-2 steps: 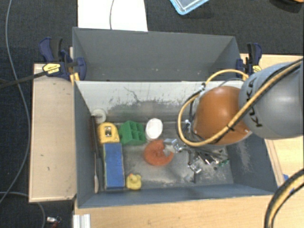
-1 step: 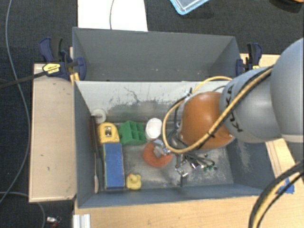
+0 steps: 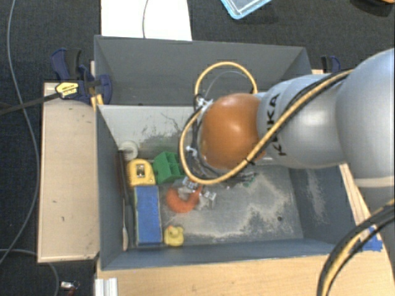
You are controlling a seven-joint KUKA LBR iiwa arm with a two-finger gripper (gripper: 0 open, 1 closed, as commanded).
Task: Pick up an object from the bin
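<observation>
My gripper pokes out from under the arm's orange cover, low in the left half of the bin. It is right over a small orange-red thing on the floor and partly hides its top. I cannot tell whether it touches that thing. A green block lies just up and to the left of the gripper. A yellow tape measure sits beside the green block, further left.
A long blue block lies along the left wall, with a small yellow toy at its near end. A white ring sits in the far left corner. The arm covers the bin's middle and right.
</observation>
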